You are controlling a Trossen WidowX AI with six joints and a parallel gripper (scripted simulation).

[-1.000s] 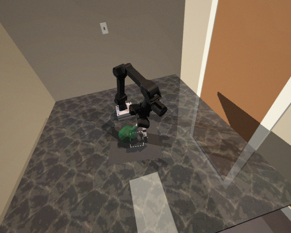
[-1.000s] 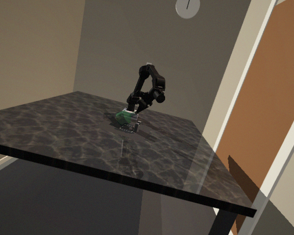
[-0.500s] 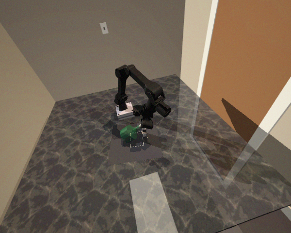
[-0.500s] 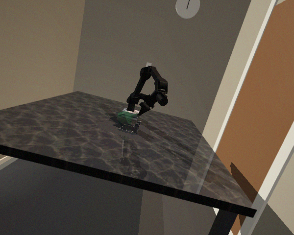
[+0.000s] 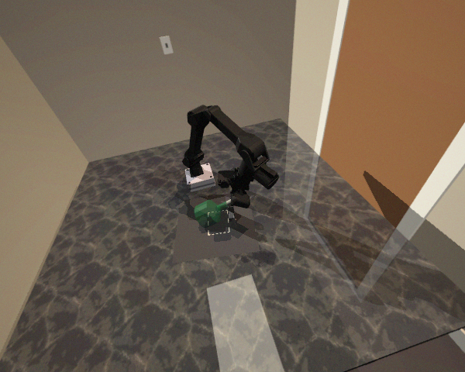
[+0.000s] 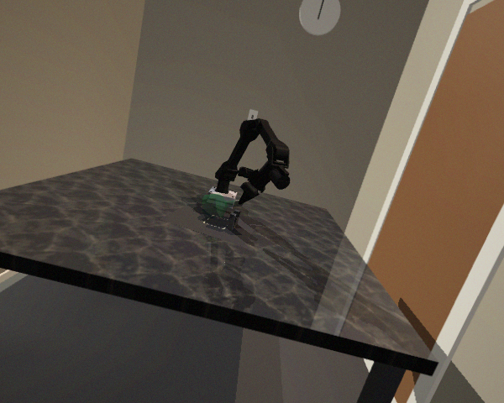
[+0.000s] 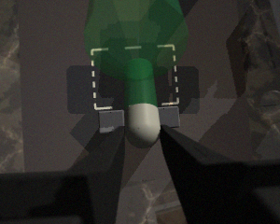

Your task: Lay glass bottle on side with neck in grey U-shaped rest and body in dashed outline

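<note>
The green glass bottle [image 5: 204,212] [image 6: 217,204] [image 7: 141,89] is tipped toward its side, its pale-tipped neck toward the gripper. My gripper [image 5: 229,201] [image 6: 238,202] [image 7: 142,131] is shut on the neck near its pale end and holds the bottle above the mat. The grey U-shaped rest [image 6: 233,220] [image 7: 111,121] shows one upright on each side of the neck in the wrist view. The neck looks higher than the uprights; the exact gap is hard to tell. The dashed outline [image 5: 218,233] [image 6: 215,227] [image 7: 104,108] is partly behind the bottle, whose body reaches past its far edge.
A dark mat [image 5: 192,249] [image 7: 47,149] lies under the outline and rest. The arm's white base [image 5: 201,184] stands just behind the bottle in the top view. A pale rectangle [image 5: 240,316] shows on the table nearer that camera.
</note>
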